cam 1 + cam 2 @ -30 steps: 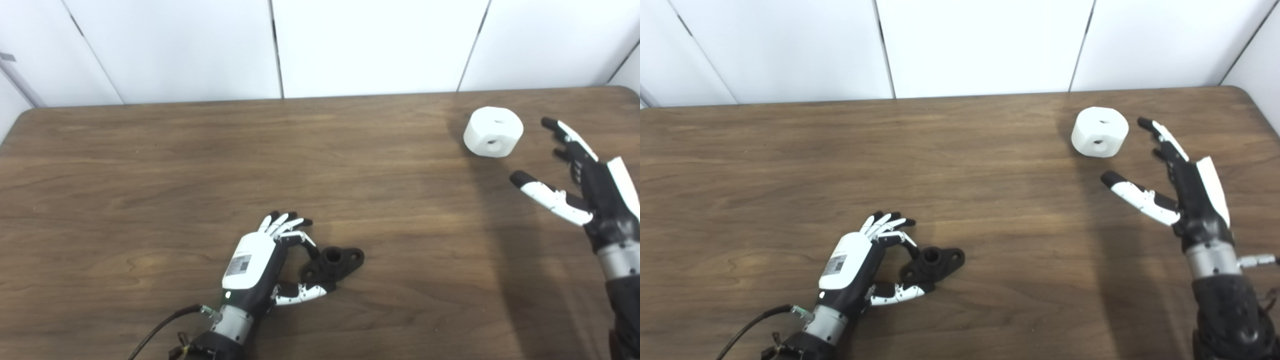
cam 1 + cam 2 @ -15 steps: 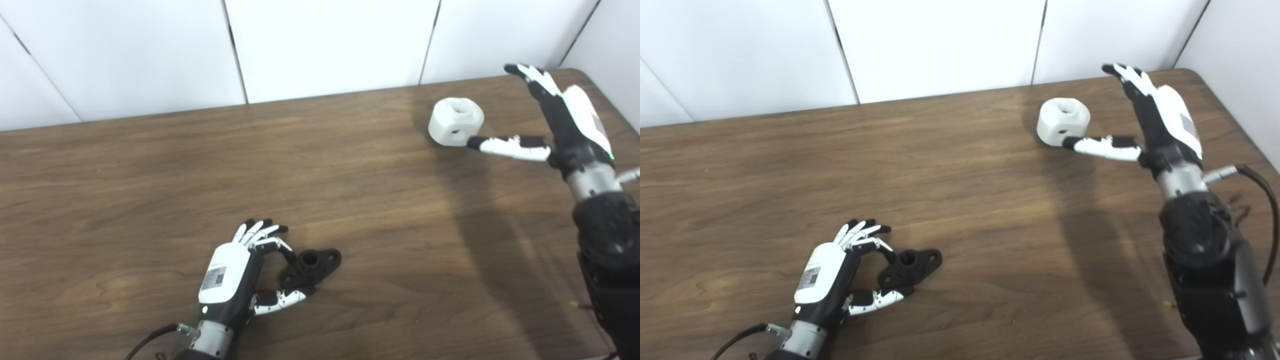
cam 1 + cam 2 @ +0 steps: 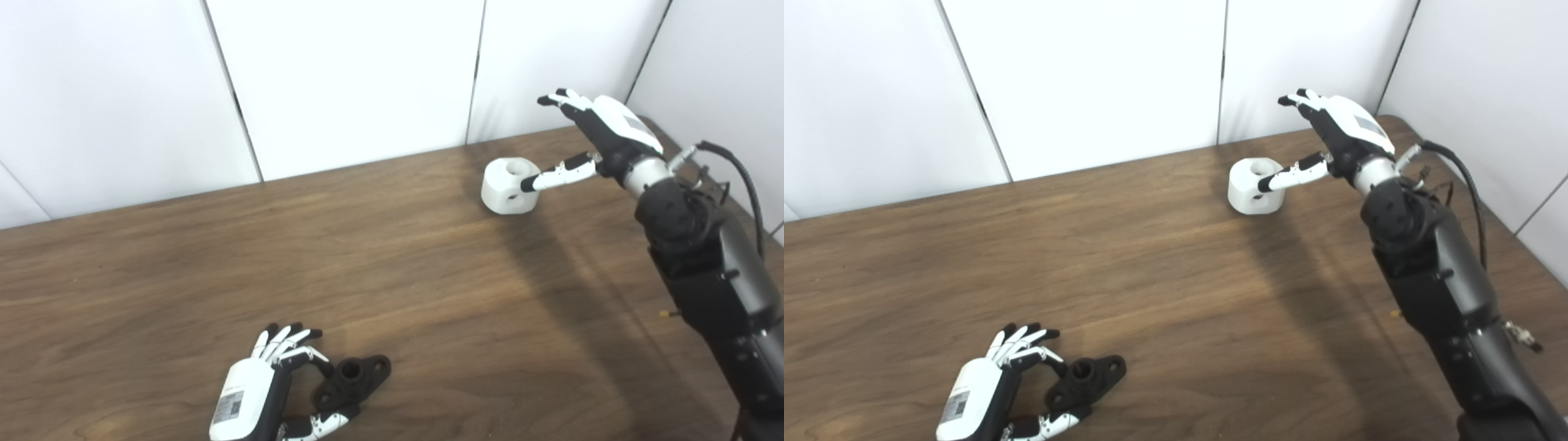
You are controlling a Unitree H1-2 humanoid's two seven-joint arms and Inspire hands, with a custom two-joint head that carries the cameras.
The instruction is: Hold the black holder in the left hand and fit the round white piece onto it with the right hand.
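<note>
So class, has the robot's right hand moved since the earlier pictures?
Yes. The right hand has gone forward to the round white piece, its thumb now at the piece's near side, though the camera shifted too.

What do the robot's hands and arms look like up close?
Both hands, left and right, are black with a white back plate carrying a printed label, and white fingers with black tips. The right has a silver wrist, a bulky black forearm and a black cable looping alongside.

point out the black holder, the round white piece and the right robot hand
black holder (image 3: 351, 370), left eye view, raised centre hub
round white piece (image 3: 506, 187), left eye view, front side wall
right robot hand (image 3: 1344, 131), right eye view, back of the palm
</note>
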